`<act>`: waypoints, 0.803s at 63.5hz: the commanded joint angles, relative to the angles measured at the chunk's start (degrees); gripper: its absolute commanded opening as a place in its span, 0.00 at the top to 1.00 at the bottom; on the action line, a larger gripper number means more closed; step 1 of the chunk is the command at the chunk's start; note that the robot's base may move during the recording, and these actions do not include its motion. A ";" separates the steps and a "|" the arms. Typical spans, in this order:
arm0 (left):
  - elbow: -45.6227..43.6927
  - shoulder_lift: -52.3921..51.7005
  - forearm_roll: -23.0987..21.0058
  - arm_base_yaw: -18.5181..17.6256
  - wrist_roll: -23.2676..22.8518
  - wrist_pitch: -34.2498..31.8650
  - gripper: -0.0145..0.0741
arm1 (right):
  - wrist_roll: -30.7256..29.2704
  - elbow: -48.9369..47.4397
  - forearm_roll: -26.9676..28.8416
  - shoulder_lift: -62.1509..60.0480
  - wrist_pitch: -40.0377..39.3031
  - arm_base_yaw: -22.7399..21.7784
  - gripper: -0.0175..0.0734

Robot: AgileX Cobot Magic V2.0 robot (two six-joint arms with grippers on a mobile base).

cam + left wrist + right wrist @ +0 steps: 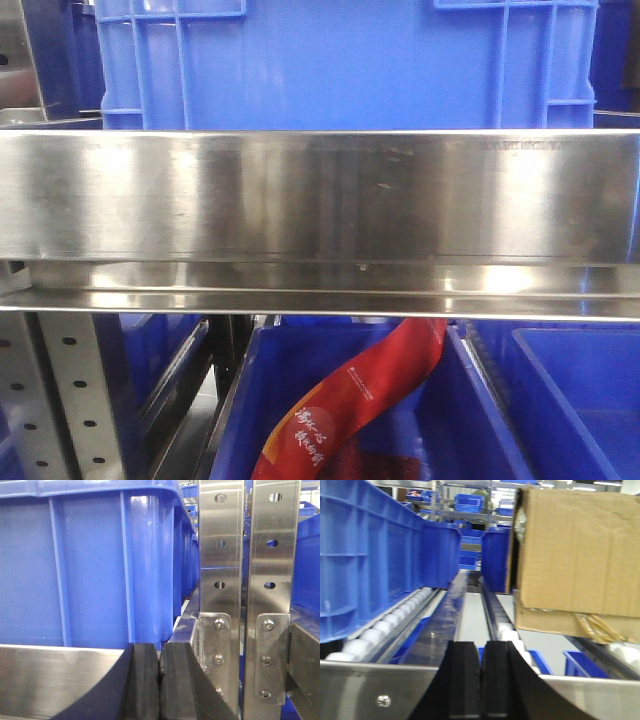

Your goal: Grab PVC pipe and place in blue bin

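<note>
Both the left end effector and the right end effector are seen closed on nothing. A blue bin stands beyond the left; a cardboard box beyond the right. The PVC pipe is not seen.

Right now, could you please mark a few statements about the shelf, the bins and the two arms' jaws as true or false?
1. The left gripper has its jaws wide open. False: the black jaws are closed together with nothing between them.
2. A cardboard box sits on the right in the right wrist view. True.
3. The red package lies in a bin above the steel shelf rail. False: it lies in a blue bin below the rail.
4. The right gripper is shut and empty. True.
5. The PVC pipe is held by the right gripper. False: no pipe shows in any view.
</note>
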 commanded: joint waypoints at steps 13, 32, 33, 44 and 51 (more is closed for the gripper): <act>-0.13 -0.21 0.15 0.15 -0.32 -0.56 0.96 | 0.16 0.15 -0.32 -0.10 -1.62 1.30 0.99; -0.13 -0.21 0.15 0.15 -0.32 -0.56 0.96 | 0.16 0.15 -0.32 -0.10 -1.62 1.30 0.99; -0.13 -0.21 0.15 0.15 -0.32 -0.56 0.96 | 0.16 0.15 -0.32 -0.10 -1.62 1.30 0.99; -0.13 -0.21 0.15 0.15 -0.32 -0.56 0.96 | 0.16 0.15 -0.32 -0.10 -1.62 1.30 0.99; -0.13 -0.21 0.15 0.15 -0.32 -0.56 0.96 | 0.16 0.15 -0.32 -0.10 -1.62 1.30 0.99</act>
